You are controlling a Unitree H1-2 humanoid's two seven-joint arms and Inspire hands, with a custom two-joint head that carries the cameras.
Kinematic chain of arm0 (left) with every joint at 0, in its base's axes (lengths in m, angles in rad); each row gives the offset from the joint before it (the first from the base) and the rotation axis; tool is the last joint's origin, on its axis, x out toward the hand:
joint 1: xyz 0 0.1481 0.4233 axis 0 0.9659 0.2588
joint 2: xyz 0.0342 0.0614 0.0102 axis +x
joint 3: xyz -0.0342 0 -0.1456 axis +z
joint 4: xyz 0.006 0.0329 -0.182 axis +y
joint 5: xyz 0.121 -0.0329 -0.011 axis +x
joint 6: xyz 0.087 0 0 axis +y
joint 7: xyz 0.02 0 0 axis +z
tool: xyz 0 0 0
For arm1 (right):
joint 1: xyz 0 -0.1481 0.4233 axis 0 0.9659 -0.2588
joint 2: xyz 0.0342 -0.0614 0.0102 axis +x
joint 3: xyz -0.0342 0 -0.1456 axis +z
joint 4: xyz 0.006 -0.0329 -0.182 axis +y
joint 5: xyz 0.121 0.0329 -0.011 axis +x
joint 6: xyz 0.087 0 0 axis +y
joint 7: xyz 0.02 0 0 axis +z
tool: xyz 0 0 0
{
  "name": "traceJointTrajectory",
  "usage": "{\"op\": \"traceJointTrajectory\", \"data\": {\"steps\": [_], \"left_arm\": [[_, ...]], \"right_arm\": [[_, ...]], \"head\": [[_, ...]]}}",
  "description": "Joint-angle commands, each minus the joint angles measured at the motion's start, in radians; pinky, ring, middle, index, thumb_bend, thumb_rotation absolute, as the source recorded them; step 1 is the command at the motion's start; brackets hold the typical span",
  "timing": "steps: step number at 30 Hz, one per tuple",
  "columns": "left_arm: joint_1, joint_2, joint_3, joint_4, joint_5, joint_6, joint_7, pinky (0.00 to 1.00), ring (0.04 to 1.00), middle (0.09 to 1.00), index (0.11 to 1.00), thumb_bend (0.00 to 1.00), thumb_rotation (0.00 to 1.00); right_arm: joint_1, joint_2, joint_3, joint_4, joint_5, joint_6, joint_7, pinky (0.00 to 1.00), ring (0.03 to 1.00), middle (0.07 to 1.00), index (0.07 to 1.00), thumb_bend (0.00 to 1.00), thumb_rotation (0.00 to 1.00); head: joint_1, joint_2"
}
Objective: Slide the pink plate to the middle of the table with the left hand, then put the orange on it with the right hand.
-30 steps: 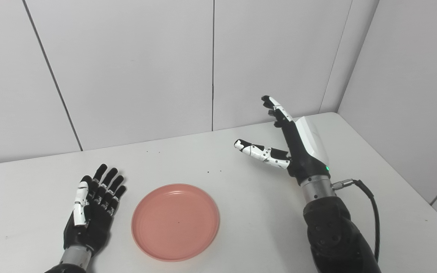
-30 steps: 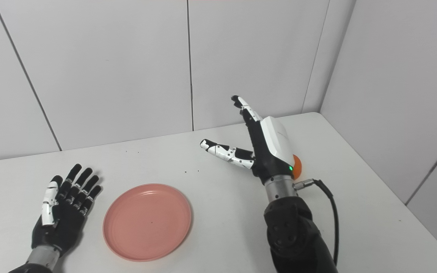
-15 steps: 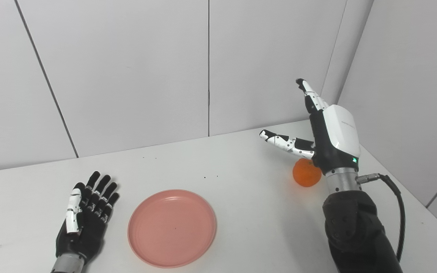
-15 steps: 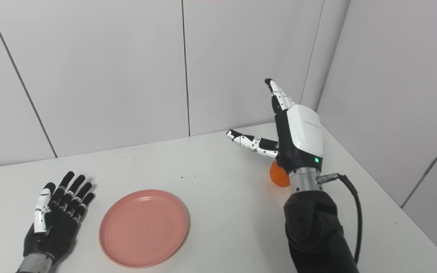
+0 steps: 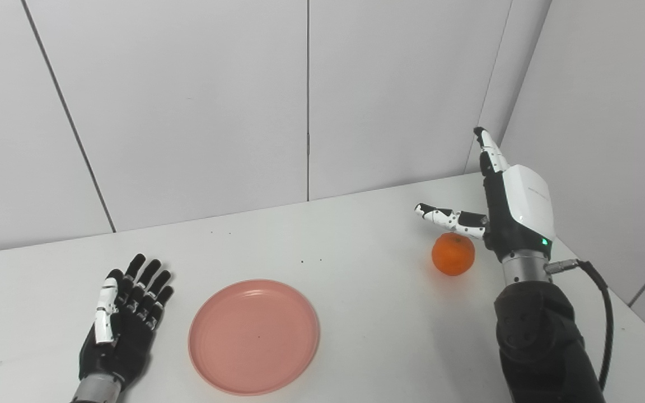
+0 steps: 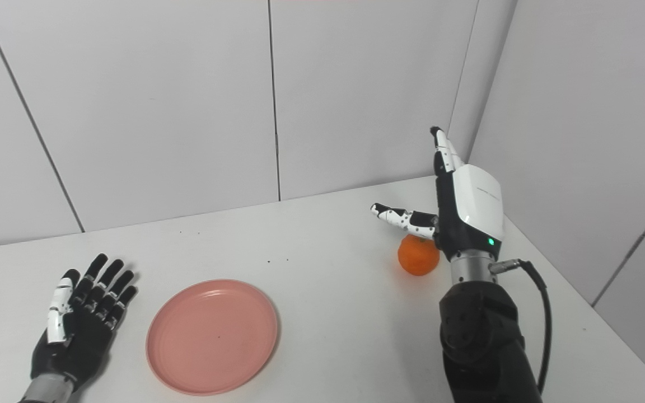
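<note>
Beside the orange (image 5: 453, 254) your right hand (image 5: 510, 210) stands empty, fingers (image 5: 490, 151) spread wide; a glancing close may roll it off the bench (image 5: 356, 291).

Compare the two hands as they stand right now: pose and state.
The left hand lies low by the table, palm up, left of the pink plate; the right hand is raised upright beside the orange. The left hand's fingers are fanned apart; the right hand's thumb juts out above the orange. Both are open and hold nothing.
</note>
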Motion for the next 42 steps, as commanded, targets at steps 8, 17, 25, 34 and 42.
{"op": "traceJointTrajectory", "data": {"steps": [8,17,25,34,42], "left_arm": [[0.015,0.011,0.007,0.008,0.011,0.060,0.028,0.98,0.945,0.946,0.945,0.31,1.00],[0.014,0.011,0.010,0.004,0.001,0.066,0.021,1.00,0.950,0.955,0.957,0.31,1.00],[0.015,0.011,0.008,-0.003,0.006,0.068,0.020,0.98,0.940,0.945,0.945,0.30,1.00],[0.015,0.009,0.016,-0.010,-0.001,0.082,0.022,1.00,0.947,0.950,0.950,0.30,1.00],[0.015,0.015,0.013,-0.008,0.002,0.079,0.017,0.99,0.944,0.947,0.948,0.31,1.00]], "right_arm": [[-0.024,-0.010,-0.039,0.041,-0.032,-0.005,0.060,0.70,0.848,0.924,0.978,0.97,0.42],[-0.024,-0.009,-0.067,0.103,0.000,-0.005,0.106,0.77,0.898,0.959,0.975,0.99,0.41],[-0.026,-0.032,-0.066,0.170,0.047,-0.005,0.099,0.82,0.921,0.958,0.970,1.00,0.40],[-0.036,-0.030,-0.074,0.219,0.030,-0.005,0.146,0.80,0.912,0.943,0.971,1.00,0.39],[-0.045,-0.024,-0.072,0.244,-0.003,-0.005,0.172,0.79,0.912,0.948,0.970,1.00,0.39]], "head": [[-0.001,0.011],[0.005,0.016],[0.006,0.022],[0.003,0.035],[0.003,0.042]]}}
